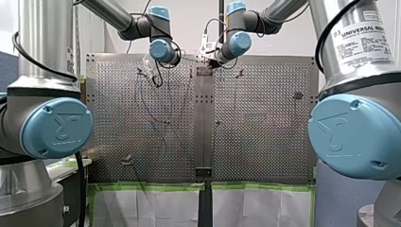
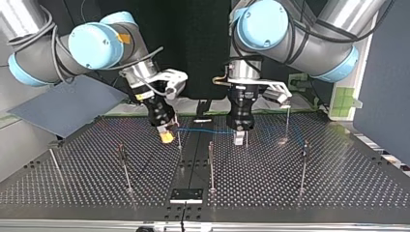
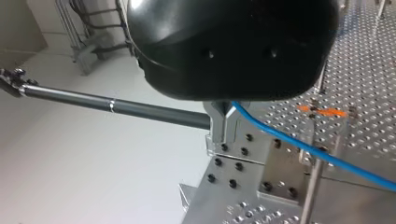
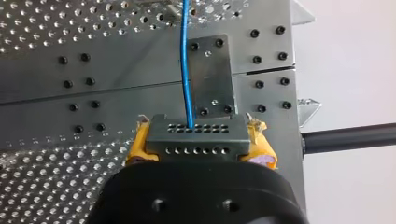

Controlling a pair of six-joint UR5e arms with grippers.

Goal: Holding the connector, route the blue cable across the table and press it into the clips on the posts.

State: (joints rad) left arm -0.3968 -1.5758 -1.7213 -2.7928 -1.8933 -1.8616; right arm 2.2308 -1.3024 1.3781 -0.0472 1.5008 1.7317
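Observation:
In the right wrist view my right gripper (image 4: 198, 140) has its yellow pads (image 4: 137, 142) shut on a grey connector (image 4: 196, 135) with rows of small holes. The blue cable (image 4: 187, 70) leaves the connector and runs ahead over the metal plate. In the top view my right gripper (image 2: 166, 137) hangs at the middle left, and the blue cable (image 2: 203, 130) stretches from it to my left gripper (image 2: 239, 139). In the left wrist view the metal fingers (image 3: 219, 128) are shut on the blue cable (image 3: 303, 149), which trails away over the table.
Thin metal posts (image 2: 211, 164) (image 2: 124, 166) (image 2: 303, 164) stand upright on the perforated table (image 2: 72, 183); another post (image 2: 179, 137) is right beside my right gripper. A black rod (image 3: 116, 106) juts out past the table's edge. A small plate (image 2: 186, 195) sits at the top view's near edge.

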